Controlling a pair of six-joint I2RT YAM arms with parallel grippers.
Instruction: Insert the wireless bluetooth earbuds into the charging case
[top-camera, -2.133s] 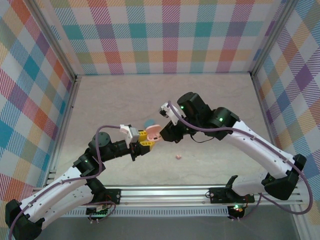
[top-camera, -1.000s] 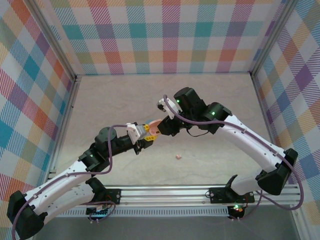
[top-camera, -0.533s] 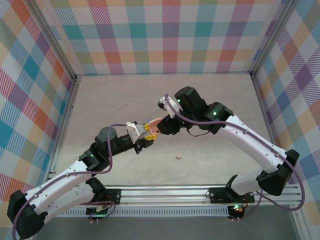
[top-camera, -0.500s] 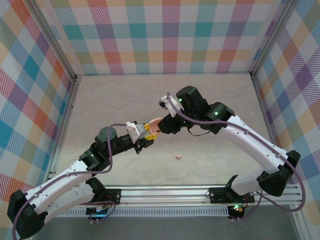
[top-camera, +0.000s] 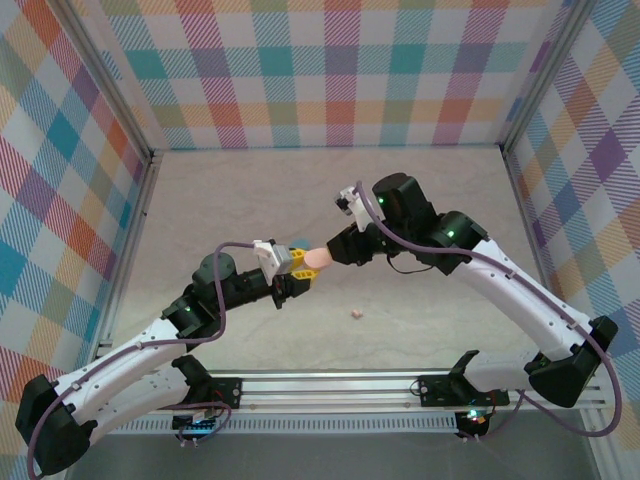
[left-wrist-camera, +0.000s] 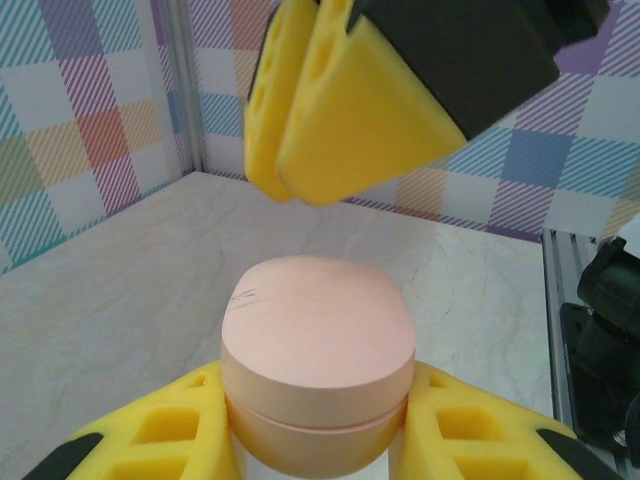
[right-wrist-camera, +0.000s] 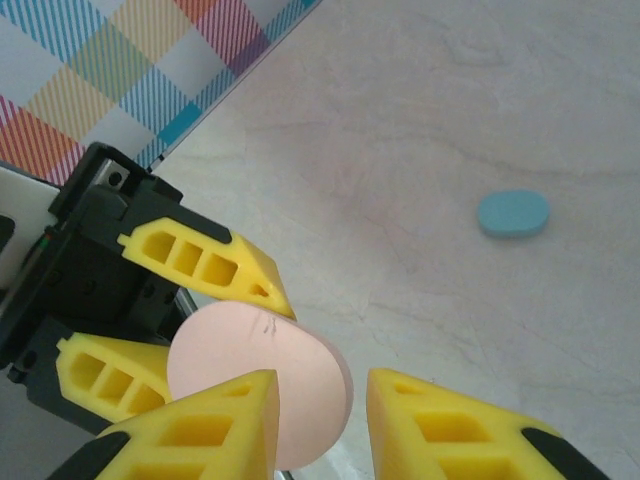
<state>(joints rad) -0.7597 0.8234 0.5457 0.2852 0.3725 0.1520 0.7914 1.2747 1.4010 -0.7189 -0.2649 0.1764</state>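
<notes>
- The left gripper (top-camera: 301, 262), just left of centre in the top view, is pinching the pink charging case (top-camera: 317, 260) by its lower half. In its own wrist view the yellow fingers (left-wrist-camera: 150, 440) press on both flanks of the case (left-wrist-camera: 318, 345), which stands upright, lifted off the table (top-camera: 220, 200).
- The case's lid looks shut. A seam runs round just below the flat top, and what lies inside cannot be told.
- The right gripper (top-camera: 340, 250), just right of the case in the top view, has its fingers parted a little with nothing between them. Its tips (right-wrist-camera: 235, 410) hang just above the case's top edge, apart from it.
- The pink earbud (top-camera: 356, 314), below and right of centre in the top view, lies alone on the bare table, well apart from both grippers.
- The blue oval case (right-wrist-camera: 512, 213), at the right of the right wrist view, lies flat on the table.
- Handling, as a judgement: the earbud is likely very light, hard and smooth, with a rounded shell that could squirt out of a firm pinch or roll when nudged.
- It is best taken across its broadest part with the very fingertips, squeezed gently, coming straight down on it.
- It is not fragile as such, but it would be easily flicked away and lost.
</notes>
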